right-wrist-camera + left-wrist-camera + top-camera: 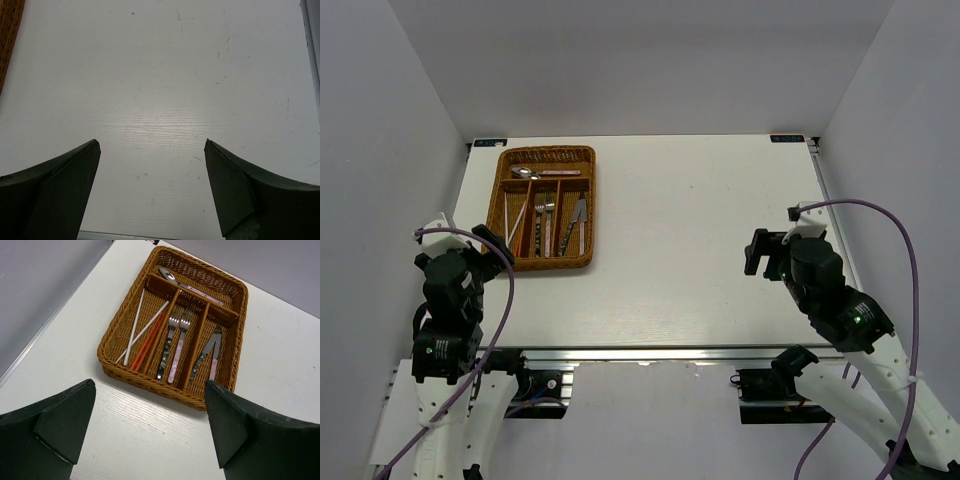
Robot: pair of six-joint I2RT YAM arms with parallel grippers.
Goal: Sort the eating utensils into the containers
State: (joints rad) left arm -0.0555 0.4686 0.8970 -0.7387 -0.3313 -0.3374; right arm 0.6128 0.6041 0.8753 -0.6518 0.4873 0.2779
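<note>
The woven wicker tray (504, 186) stands at the far left of the table and also shows in the left wrist view (231, 348). Its left slot holds red and pale chopsticks (142, 335). The middle slot holds two forks (175, 342). The right slot holds two knives (210, 352). The crosswise slot holds the spoons (186, 286). My left gripper (150, 427) is open and empty, just short of the tray's near edge. My right gripper (150, 185) is open and empty over bare table at the right; it also shows in the top view (765, 252).
The white table (700, 230) ends in a metal rail (650, 352) at its near edge. Grey walls close in on the left, right and back. A sliver of the tray's rim (9, 35) shows at the left edge of the right wrist view.
</note>
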